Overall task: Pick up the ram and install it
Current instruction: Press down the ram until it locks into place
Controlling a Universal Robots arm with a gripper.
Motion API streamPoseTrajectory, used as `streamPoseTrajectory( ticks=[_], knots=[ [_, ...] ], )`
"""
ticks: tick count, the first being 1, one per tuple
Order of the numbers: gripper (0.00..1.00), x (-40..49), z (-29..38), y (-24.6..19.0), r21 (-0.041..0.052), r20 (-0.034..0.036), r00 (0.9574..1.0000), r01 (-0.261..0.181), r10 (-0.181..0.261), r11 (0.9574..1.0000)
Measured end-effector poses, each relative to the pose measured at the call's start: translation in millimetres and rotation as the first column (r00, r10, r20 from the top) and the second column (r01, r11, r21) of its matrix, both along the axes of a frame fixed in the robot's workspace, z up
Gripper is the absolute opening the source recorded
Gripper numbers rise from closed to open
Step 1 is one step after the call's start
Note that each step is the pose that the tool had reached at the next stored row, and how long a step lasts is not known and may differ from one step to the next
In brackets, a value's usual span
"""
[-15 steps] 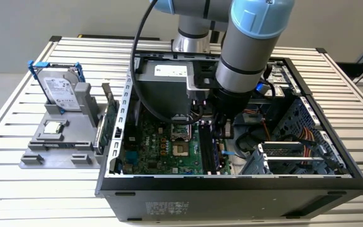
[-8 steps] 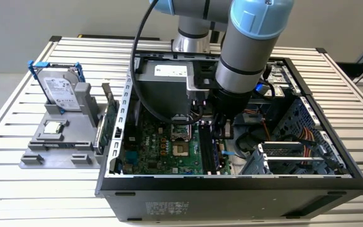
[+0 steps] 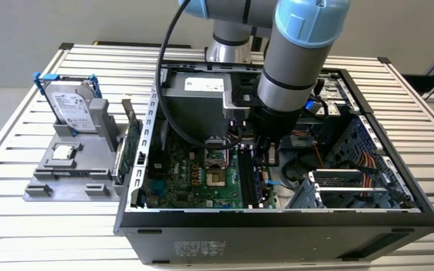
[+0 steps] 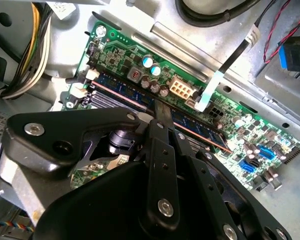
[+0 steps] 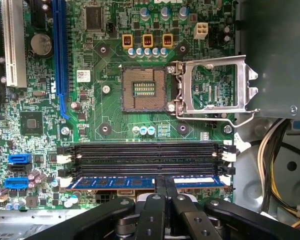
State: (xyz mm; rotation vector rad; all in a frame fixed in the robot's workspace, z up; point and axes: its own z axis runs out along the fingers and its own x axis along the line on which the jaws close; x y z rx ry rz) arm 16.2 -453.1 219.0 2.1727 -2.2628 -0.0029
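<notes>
gripper [image 5: 164, 186] with its two fingers pressed close together, pinching the top edge of the ram [image 5: 121, 182], a blue stick standing in the memory slot nearest the gripper. in both wrist views the black finger linkage hides the middle of the stick, and whether the stick is fully seated cannot be told. in the second wrist view the ram [image 4: 200, 129] shows as a long blue strip with a thin orange edge, the fingertips [image 4: 162, 112] touching it about midway. beside it lie empty black memory slots [image 5: 145, 151] with white end clips. farther across the motherboard [image 5: 95, 110] sits the open processor socket [image 5: 142, 89], its metal retention frame [image 5: 210, 90] swung open just beside it.

in the exterior view the arm [image 3: 293, 62] reaches down into the open computer case [image 3: 277, 226] and covers part of the gripper and the slots; a black cable [image 3: 168, 84] loops along it. the case lies on a slatted metal table [image 3: 420, 101]. at the exterior view's left, just beside the case, a grey parts holder [image 3: 66, 180] carries an upright hard drive [image 3: 74, 107], a small square processor [image 3: 65, 151] and an upright green expansion card [image 3: 129, 141]. grey floor surrounds the table.
</notes>
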Motion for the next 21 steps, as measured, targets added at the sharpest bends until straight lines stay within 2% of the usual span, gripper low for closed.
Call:
streamPoseTrajectory(
  ticks=[5, 17, 21],
  knots=[
    [0.00, 0.0, 3.0, 0.2, 0.0018, 0.0005, 1.0000, 0.000, 0.000, 1.0000],
    [0.00, 0.0, 22.4, 0.1, 0.0003, -0.0001, 1.0000, 0.000, 0.000, 1.0000],
    [0.00, 0.0, 26.7, 0.1, 0.0003, 0.0000, 1.0000, 0.000, 0.000, 1.0000]
  ],
)
